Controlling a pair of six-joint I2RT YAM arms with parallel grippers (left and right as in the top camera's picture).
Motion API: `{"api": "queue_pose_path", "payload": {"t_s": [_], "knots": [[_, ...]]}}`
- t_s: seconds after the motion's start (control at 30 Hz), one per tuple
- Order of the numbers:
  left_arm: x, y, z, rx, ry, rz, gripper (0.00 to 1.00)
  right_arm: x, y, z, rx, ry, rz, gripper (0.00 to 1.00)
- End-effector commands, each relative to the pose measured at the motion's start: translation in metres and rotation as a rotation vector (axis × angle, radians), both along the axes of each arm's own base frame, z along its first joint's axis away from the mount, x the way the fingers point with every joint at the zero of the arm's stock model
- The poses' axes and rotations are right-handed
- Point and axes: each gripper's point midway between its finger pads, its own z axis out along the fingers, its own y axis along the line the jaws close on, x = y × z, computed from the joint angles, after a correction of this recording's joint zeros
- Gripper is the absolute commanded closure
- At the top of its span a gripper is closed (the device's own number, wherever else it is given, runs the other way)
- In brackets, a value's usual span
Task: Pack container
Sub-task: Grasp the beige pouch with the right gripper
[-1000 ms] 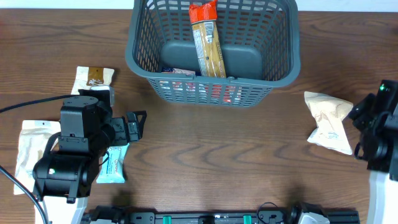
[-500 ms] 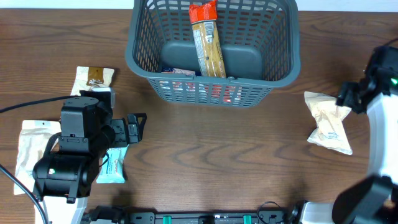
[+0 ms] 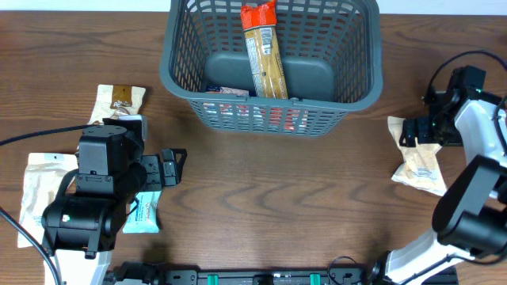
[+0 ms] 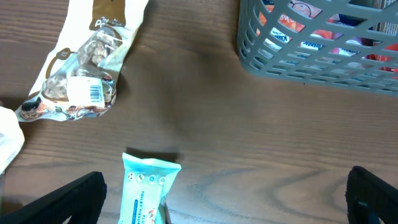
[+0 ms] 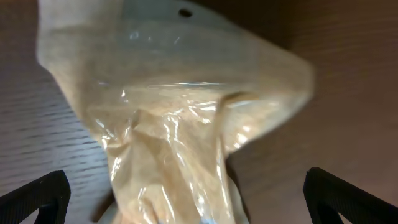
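Dark table (image 5: 348,74) is showing below the right gripper (image 5: 189,199), hovering wide astride the beige pouch (image 5: 174,118); pinching its crumpled middle is probably gripping best.

a dark wood-grain worktop (image 3: 277,206) carries several loose packets. at upper left lies a white packet (image 3: 120,99) with a brown label; the left wrist view shows its clear window (image 4: 84,81) full of brown pieces, with a barcode sticker on it. nearer the front edge is a pale blue wrapper (image 3: 146,214), and far left a cream pouch (image 3: 36,190), partly hidden. well apart on the right lies a crumpled cream bag (image 3: 420,154), translucent, with a hang hole at one end. a black cable (image 3: 32,134) crosses the left side.
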Motion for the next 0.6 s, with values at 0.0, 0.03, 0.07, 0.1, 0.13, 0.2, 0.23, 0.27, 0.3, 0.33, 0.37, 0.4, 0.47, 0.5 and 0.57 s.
{"api": "queue_pose_path", "payload": {"t_s": [0.0, 0.03, 0.07, 0.1, 0.13, 0.2, 0.23, 0.27, 0.3, 0.33, 0.37, 0.4, 0.47, 0.5, 0.57], "knots": [[0.001, 0.001, 0.007, 0.005, -0.017, -0.001, 0.01, -0.005, 0.002, -0.018, 0.06, 0.033, 0.03, 0.01], [0.001, 0.001, 0.007, 0.005, -0.017, -0.001, 0.01, -0.005, 0.002, -0.021, 0.066, 0.037, 0.028, 0.01], [0.001, 0.001, 0.007, 0.005, -0.017, -0.001, 0.01, -0.006, 0.002, -0.023, 0.068, 0.044, 0.027, 0.01], [0.002, 0.001, 0.007, 0.005, -0.018, -0.001, 0.01, -0.006, 0.002, -0.025, 0.071, 0.05, 0.031, 0.01], [0.002, 0.001, 0.007, 0.005, -0.018, -0.001, 0.01, -0.007, 0.002, -0.027, 0.072, 0.053, 0.03, 0.01], [0.002, 0.001, 0.007, 0.005, -0.018, -0.001, 0.01, -0.008, 0.002, -0.03, 0.077, 0.062, 0.027, 0.01], [0.002, 0.001, 0.007, 0.005, -0.018, -0.001, 0.01, -0.009, 0.001, -0.032, 0.079, 0.067, 0.026, 0.01], [0.002, 0.001, 0.007, 0.005, -0.018, -0.001, 0.01, -0.01, 0.001, -0.034, 0.082, 0.073, 0.024, 0.01], [0.002, 0.001, 0.007, 0.005, -0.018, -0.002, 0.01, -0.011, 0.001, -0.037, 0.087, 0.079, 0.02, 0.01], [0.002, 0.001, 0.007, 0.005, -0.018, -0.001, 0.01, -0.012, 0.001, -0.04, 0.093, 0.086, 0.019, 0.01], [0.002, 0.001, 0.007, 0.005, -0.018, -0.001, 0.01, -0.012, 0.003, -0.044, 0.106, 0.091, 0.013, 0.01], [0.001, 0.001, 0.007, 0.005, -0.017, -0.001, 0.01, -0.012, 0.005, -0.047, 0.116, 0.095, 0.012, 0.01], [0.002, 0.001, 0.007, 0.005, -0.018, -0.001, 0.01, -0.012, 0.006, -0.053, 0.13, 0.099, 0.001, 0.01], [0.001, 0.001, 0.007, 0.005, -0.017, -0.001, 0.01, -0.013, 0.007, -0.054, 0.132, 0.103, -0.005, 0.01], [0.002, 0.001, 0.007, 0.005, -0.018, -0.001, 0.01, -0.014, 0.007, -0.059, 0.136, 0.108, -0.007, 0.01]]}}
